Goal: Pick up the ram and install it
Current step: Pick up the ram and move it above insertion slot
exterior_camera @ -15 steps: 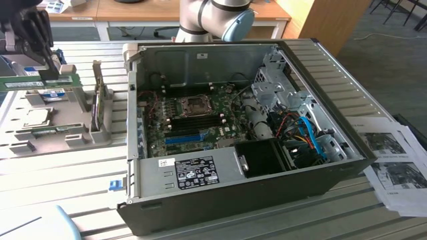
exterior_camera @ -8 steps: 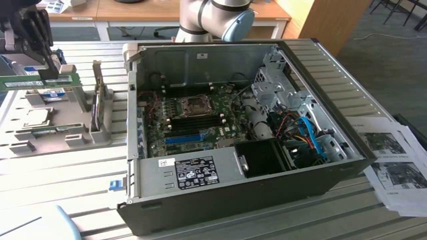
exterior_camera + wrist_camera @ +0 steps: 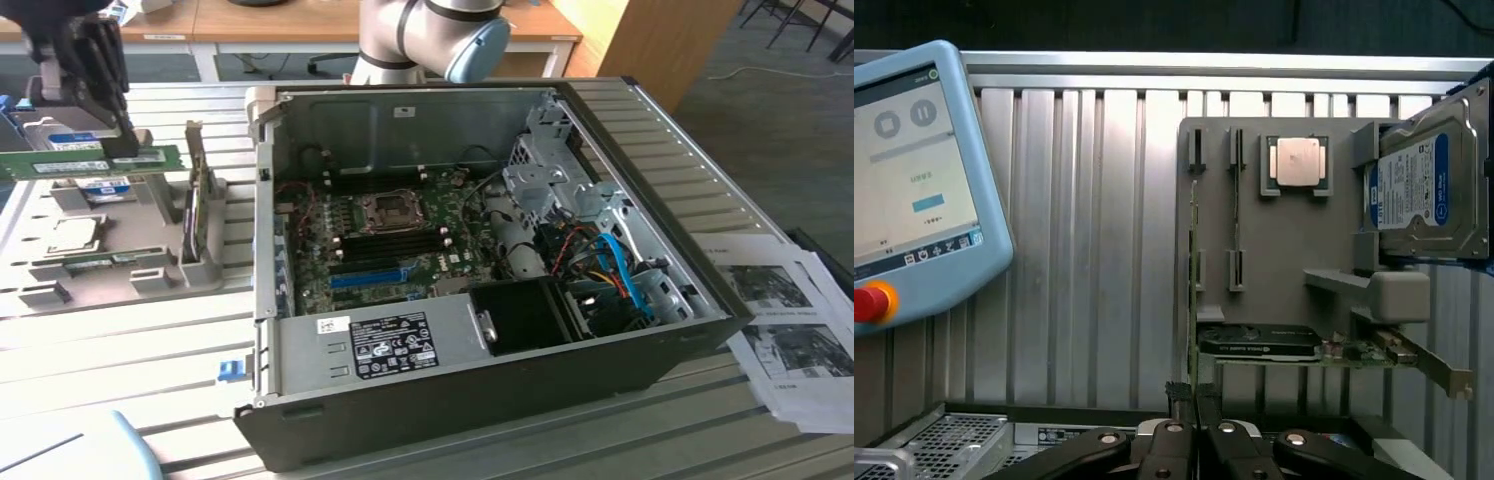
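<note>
The ram (image 3: 80,163) is a long green stick hanging level above the grey parts tray (image 3: 40,255) at the exterior view's left. My gripper (image 3: 124,148) is shut on it from above, near one end. In the wrist view the black fingers (image 3: 1176,398) are pressed together, looking down on the tray (image 3: 1274,250), where one pair of narrow stick holders (image 3: 1234,210) holds another ram stick. The open computer case (image 3: 467,400) lies to the exterior view's right of the gripper, with its motherboard (image 3: 387,235) and a bright blue slot (image 3: 367,277) exposed.
The tray holds a processor chip (image 3: 1297,162), a silver hard drive (image 3: 1424,190) and a graphics card (image 3: 1264,342) standing on edge. A teach pendant (image 3: 914,180) lies on the ribbed metal table. Printed sheets (image 3: 787,330) lie at the exterior view's right of the case.
</note>
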`<act>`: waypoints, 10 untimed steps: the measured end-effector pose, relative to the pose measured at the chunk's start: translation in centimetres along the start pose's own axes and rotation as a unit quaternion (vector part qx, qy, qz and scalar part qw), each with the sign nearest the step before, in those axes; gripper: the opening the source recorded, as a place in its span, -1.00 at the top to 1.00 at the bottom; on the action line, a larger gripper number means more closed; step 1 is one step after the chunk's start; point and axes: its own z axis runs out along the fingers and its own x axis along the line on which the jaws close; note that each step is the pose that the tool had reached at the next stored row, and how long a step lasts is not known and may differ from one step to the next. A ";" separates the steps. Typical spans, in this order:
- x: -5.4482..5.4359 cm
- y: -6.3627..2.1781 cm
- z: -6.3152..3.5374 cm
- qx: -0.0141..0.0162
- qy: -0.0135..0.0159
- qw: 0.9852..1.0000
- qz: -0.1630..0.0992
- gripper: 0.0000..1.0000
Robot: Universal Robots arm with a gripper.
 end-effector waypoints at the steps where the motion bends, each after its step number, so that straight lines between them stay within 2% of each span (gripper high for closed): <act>1: 0.0 -0.31 -0.01 0.000 0.000 1.000 0.000 0.78; 10: 0.0 -3.12 -0.02 0.000 0.000 1.000 0.000 0.78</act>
